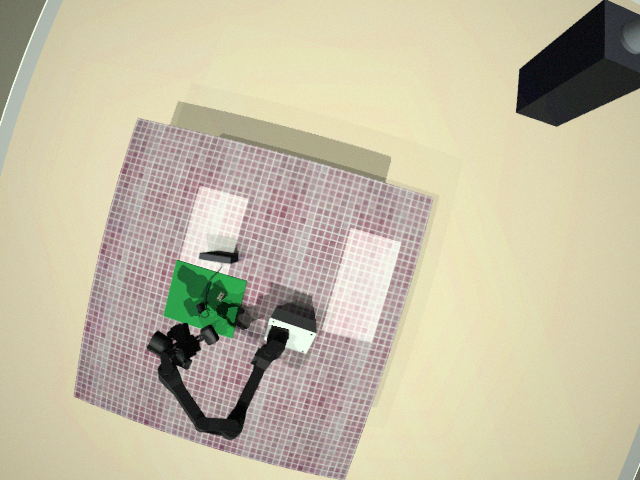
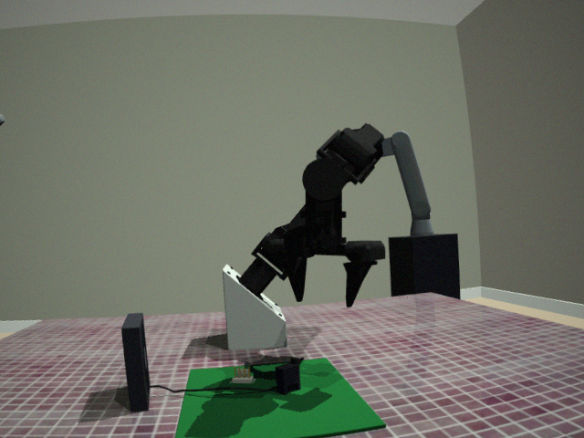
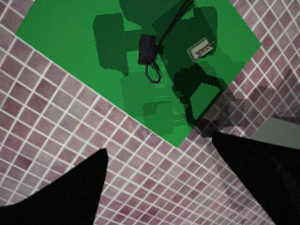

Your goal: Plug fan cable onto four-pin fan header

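Plug (image 1: 201, 308) (image 2: 287, 378) (image 3: 147, 49) off its 4-pin header (image 1: 221, 296) (image 2: 243, 379) (image 3: 201, 50), underside hidden, hand (image 1: 192, 338) (image 2: 325, 304) (image 3: 160, 144) wide open, gripping nothing

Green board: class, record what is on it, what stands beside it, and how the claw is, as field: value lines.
board: green circuit board
on board: four-pin fan header; cable plug
plug seated: no, apart from header
beside board: fan, upright
claw: open, empty, above table height

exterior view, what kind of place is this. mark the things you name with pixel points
Probably a robot workbench in a plain room: a black arm on a white wedge base (image 1: 305, 341) (image 2: 255, 325), a green circuit board (image 1: 178, 304) (image 2: 329, 414) (image 3: 70, 47), and bare walls behind.
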Robot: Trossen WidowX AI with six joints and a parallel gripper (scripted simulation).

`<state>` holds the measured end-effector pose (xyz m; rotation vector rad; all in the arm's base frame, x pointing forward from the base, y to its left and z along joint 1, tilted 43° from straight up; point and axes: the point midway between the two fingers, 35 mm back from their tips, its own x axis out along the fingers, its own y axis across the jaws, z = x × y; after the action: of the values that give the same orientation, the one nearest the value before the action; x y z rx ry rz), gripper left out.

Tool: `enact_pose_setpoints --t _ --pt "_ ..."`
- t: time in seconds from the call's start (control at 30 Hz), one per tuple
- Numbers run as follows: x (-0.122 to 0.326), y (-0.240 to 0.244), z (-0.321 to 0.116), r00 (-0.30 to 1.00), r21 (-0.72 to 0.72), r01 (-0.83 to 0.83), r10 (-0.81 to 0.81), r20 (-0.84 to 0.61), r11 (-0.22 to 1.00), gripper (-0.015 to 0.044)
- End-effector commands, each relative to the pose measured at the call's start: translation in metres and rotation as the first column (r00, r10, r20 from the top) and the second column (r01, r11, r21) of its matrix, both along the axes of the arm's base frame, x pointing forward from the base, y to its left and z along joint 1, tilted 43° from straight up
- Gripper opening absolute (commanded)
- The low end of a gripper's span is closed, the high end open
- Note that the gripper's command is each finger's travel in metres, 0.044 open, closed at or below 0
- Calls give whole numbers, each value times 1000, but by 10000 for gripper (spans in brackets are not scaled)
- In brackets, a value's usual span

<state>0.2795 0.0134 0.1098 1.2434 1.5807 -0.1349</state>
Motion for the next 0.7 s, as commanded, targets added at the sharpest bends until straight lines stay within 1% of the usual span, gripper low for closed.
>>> enact_pose_setpoints --t 0.0,0.1,0.27,0.37,0.57,0.67 --pt "-1 1 -1 1000 -8 -4 4 -7 1000 440" --pt "4 -6 -1 1000 -3 9 -9 -15 1000 440" --pt "37 -64 -9 992 38 108 -105 -74 993 440" --pt "47 -94 -16 984 60 156 -149 -100 986 440" --pt "49 -94 -18 983 61 159 -153 -102 985 440" --pt "55 -80 -36 983 59 160 -153 -102 985 440"
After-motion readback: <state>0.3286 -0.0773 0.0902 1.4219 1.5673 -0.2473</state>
